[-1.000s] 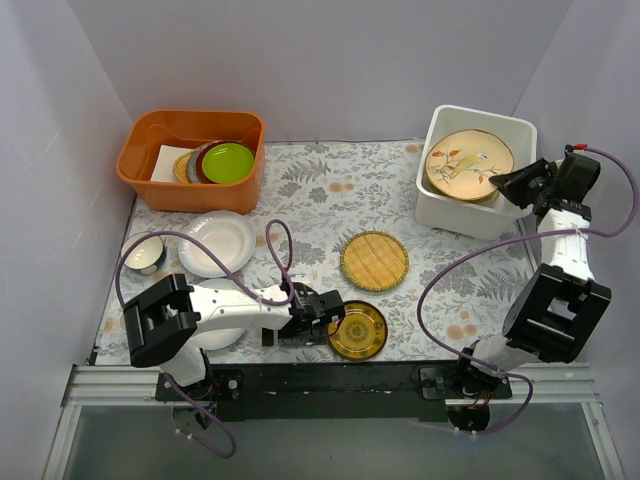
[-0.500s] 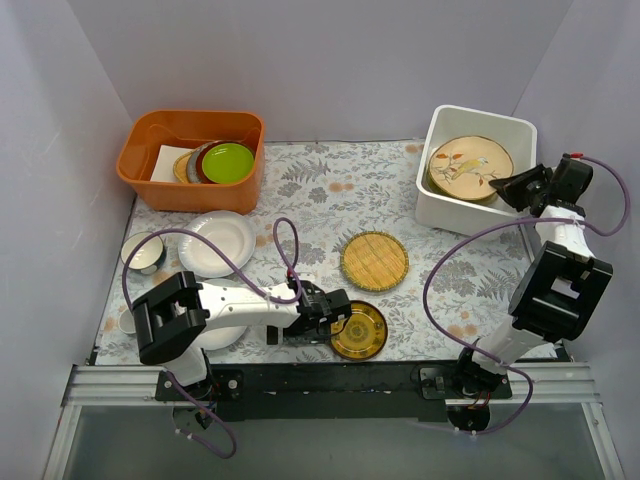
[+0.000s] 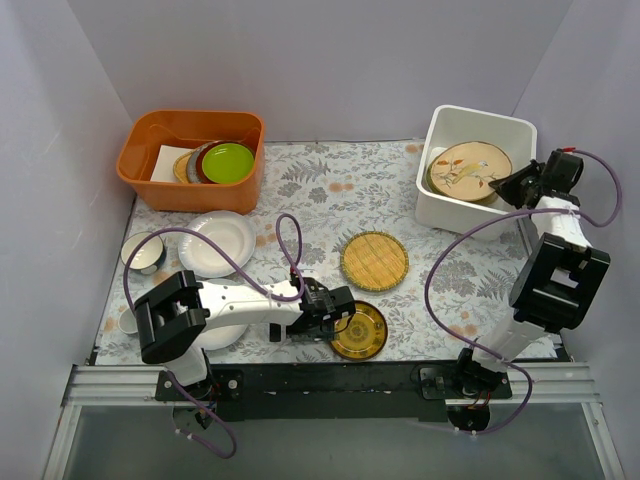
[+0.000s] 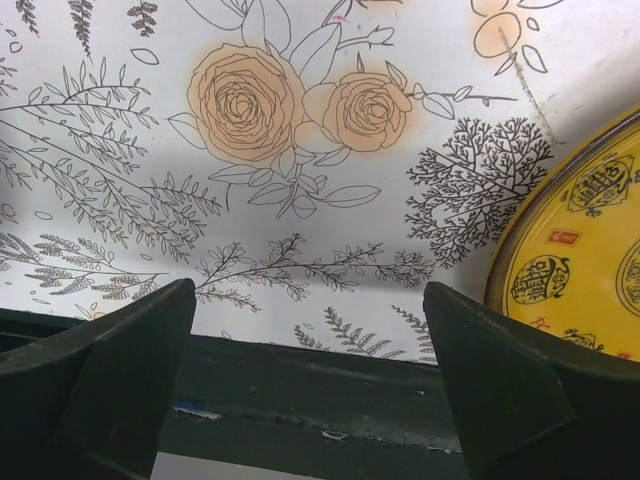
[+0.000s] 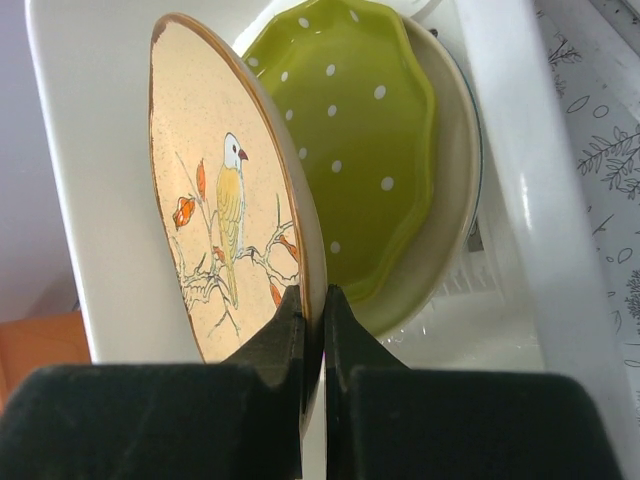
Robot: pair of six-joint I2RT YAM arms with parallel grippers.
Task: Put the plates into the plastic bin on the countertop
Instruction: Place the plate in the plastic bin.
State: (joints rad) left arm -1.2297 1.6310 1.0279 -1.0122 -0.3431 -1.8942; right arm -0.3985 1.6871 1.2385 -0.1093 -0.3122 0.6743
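What is covered, cropped or masked

From above, a white plate [image 3: 222,338] is largely covered by the left arm [image 3: 240,298], and whatever lies in the plastic bin [image 3: 465,215] beneath the bird plate [image 3: 468,170] is concealed. In the right wrist view, the bird plate's lower rim is swallowed by the right claw [image 5: 315,298], the dotted lime-green plate [image 5: 370,150] is half masked behind it, and the bin is cropped at top and bottom. In the left wrist view, the amber plate [image 4: 590,250] is cut off by the right edge.
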